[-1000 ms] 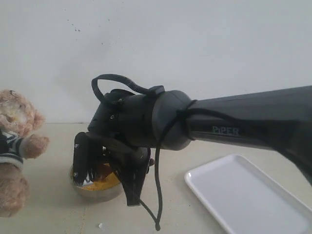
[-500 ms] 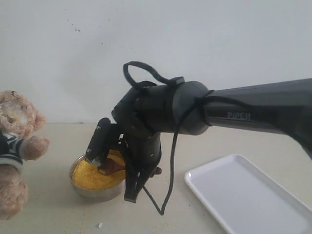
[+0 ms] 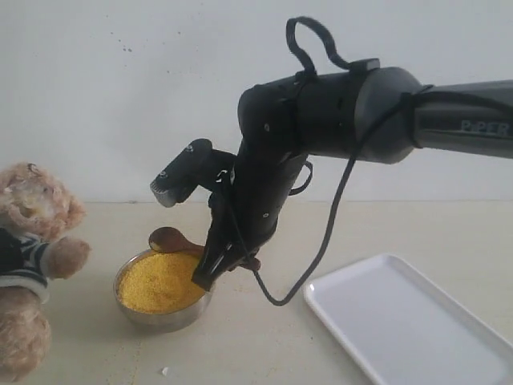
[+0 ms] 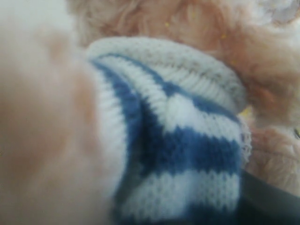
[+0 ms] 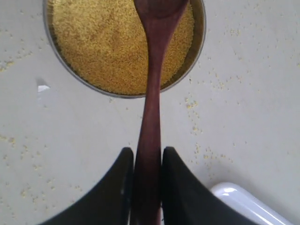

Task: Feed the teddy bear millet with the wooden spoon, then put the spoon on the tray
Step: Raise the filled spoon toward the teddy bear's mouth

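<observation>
The right end effector (image 5: 147,153) is clamped on the wooden spoon (image 5: 152,89) low on its handle, with the spoon's tip poised over the millet (image 5: 93,42) in the steel bowl (image 5: 202,28); whether it is loaded is unclear. Carry it level and slowly to the teddy bear (image 3: 32,233), as grains spill easily. The tray (image 3: 417,321) lies well apart. I cannot tell the left end effector's grip.

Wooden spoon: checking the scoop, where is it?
Exterior view, left of centre: the right gripper holds the wooden spoon by its handle, its scoop over the steel bowl of millet.
</observation>
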### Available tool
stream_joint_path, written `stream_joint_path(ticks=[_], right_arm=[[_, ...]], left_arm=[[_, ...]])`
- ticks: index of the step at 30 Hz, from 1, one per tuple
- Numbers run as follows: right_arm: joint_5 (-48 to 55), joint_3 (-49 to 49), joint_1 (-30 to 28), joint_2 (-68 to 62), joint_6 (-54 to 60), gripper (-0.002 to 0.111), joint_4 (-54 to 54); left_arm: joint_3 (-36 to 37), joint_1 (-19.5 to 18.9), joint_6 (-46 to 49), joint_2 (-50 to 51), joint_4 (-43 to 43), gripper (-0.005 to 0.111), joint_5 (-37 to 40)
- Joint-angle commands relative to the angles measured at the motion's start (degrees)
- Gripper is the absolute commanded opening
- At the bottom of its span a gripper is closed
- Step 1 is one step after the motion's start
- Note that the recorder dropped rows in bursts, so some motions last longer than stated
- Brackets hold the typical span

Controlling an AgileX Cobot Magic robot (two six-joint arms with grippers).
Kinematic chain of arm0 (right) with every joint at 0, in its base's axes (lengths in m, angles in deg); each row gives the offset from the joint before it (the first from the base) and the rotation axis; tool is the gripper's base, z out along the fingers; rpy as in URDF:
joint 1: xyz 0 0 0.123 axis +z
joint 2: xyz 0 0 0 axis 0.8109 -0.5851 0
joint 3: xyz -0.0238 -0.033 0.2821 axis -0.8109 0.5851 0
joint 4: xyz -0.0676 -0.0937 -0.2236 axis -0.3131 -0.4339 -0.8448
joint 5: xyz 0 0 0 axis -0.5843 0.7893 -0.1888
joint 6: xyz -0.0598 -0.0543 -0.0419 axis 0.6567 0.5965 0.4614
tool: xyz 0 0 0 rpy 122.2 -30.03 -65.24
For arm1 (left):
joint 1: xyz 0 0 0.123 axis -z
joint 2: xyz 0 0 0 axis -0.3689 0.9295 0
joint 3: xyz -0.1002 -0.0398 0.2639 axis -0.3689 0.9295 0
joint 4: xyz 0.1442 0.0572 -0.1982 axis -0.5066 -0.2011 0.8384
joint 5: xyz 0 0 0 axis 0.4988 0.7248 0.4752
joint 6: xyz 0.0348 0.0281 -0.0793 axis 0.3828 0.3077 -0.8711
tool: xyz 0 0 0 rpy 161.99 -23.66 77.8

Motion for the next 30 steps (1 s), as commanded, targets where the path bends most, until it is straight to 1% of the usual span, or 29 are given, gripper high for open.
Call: stream_joint_path(ticks=[1, 5, 9, 13, 15, 18, 19, 20, 22, 24, 28, 30], right_arm=[[4.39, -0.27, -0.34, 2.47, 1.44, 0.000, 1.82], [8.73, -0.27, -1.35, 4.00, 1.85, 0.000, 1.94], [10.94, -0.27, -3.15, 5.92, 1.75, 0.000, 2.54], [12.97, -0.27, -3.68, 7.99, 2.20, 0.000, 2.86], [13.37, -0.27, -3.68, 8.78, 4.20, 0.000, 3.73], [13.45, -0.27, -3.58, 10.42, 6.98, 0.000, 6.52], [13.35, -0.27, -3.35, 10.85, 7.80, 0.000, 7.10], [13.16, -0.27, -3.22, 11.30, 8.62, 0.000, 7.59], [12.48, -0.27, -2.86, 11.87, 10.35, 0.000, 9.55], [11.45, -0.27, -1.94, 11.90, 11.47, 0.000, 10.80], [10.89, -0.27, 0.64, 11.90, 14.86, 0.000, 10.46], [10.11, -0.27, 2.31, 11.90, 15.50, 0.000, 8.31]], left_arm=[[1.84, -0.05, -2.15, 0.00, 0.65, 0.004, 7.47], [4.49, -0.05, -2.77, 0.00, -0.77, 0.004, 15.70], [8.22, -0.05, -7.30, 0.00, -2.19, 0.004, 17.38], [12.84, -0.05, -13.86, 0.00, -3.91, 0.004, 18.07], [14.42, -0.05, -16.17, 0.00, -3.63, 0.004, 20.36], [15.14, -0.05, -18.33, 0.00, -4.04, 0.004, 28.49], [15.14, -0.05, -18.34, 0.00, -4.32, 0.004, 33.18], [15.14, -0.05, -18.34, 0.00, -4.09, 0.004, 36.12], [15.14, -0.05, -18.09, 0.00, -2.13, 0.004, 40.44], [15.14, -0.05, -16.37, 0.00, -1.24, 0.004, 39.60], [16.17, -0.05, -14.08, 0.15, -1.77, 0.004, 29.45], [16.95, -0.05, -14.93, 0.60, 0.65, 0.004, 27.89]])
